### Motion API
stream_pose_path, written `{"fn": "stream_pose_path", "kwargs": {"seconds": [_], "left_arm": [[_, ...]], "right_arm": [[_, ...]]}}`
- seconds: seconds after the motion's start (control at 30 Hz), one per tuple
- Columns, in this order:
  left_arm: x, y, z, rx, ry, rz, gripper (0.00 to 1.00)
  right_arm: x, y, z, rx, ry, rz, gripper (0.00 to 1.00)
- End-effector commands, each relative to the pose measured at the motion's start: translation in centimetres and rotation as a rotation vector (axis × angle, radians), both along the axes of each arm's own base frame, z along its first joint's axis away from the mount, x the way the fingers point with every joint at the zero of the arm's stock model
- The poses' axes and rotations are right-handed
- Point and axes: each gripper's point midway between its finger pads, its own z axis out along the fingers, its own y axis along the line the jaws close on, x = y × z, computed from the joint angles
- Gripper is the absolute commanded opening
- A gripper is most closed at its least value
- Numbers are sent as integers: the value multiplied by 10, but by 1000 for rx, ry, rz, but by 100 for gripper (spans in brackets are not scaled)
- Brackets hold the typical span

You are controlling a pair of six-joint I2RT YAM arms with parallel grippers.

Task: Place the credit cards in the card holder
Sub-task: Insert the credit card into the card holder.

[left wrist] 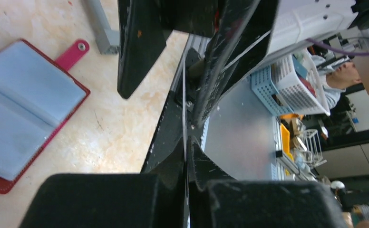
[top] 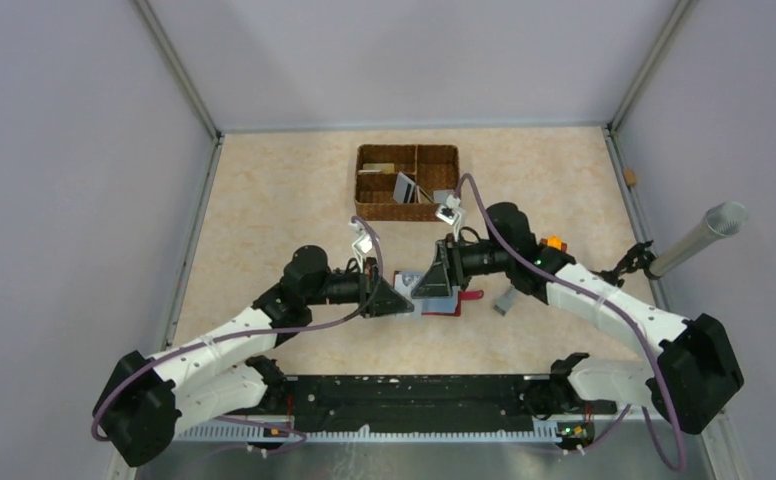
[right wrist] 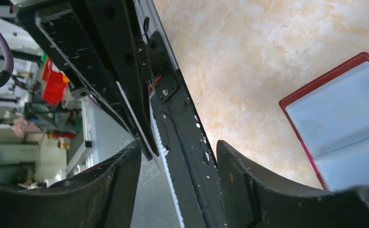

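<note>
One credit card (left wrist: pixel 184 109) pinched in left end effector (left wrist: pixel 187 156) | right end effector (right wrist: pixel 178 147) spread | card holder (left wrist: pixel 25 104) open

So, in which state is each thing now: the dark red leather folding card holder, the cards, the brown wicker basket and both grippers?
dark red folding card holder: open, lying flat, clear pockets facing up.
left gripper: shut on a card.
thin pale card: held edge-on by the left gripper.
right gripper: open, holding nothing.
brown divided wicker basket: holds cards, a grey card leaning upright.
</note>
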Motion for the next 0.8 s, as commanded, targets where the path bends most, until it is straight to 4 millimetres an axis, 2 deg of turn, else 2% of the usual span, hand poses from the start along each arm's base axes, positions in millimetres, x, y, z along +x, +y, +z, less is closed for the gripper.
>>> {"fn": "stream_pose_path", "kwargs": {"seconds": [0.0,0.07,0.13,0.23,0.27,0.3,0.33,0.37,0.4,0.47,0.53,0.6,0.77], "left_arm": [[14,-3,40,-156,-89,89,0],[14,-2,37,-153,-74,95,0],[14,-3,31,-143,-61,97,0],[14,-3,23,-120,-36,98,0],[15,-2,19,-107,-27,100,0],[16,-2,14,-85,-16,107,6],[17,-1,8,-58,-3,117,23],[21,0,1,-23,7,142,51],[25,3,-8,15,14,172,66],[39,10,-26,95,20,261,83],[52,19,-44,170,32,349,90],[60,25,-62,240,58,410,93],[75,30,-97,369,149,497,91]], "right_arm": [[14,12,39,197,-39,-98,52],[14,13,37,233,-23,-109,39],[17,15,35,246,-12,-125,23],[21,14,31,247,-4,-161,4],[23,12,31,246,-3,-178,0],[24,11,29,242,-1,-197,0],[27,8,26,234,0,-222,0],[31,5,20,210,4,-259,0],[36,0,13,177,9,-304,0],[46,-13,-10,79,31,-412,0],[53,-25,-35,-9,50,-493,0],[54,-31,-57,-70,77,-526,0],[60,-42,-97,-176,110,-590,0]]}}
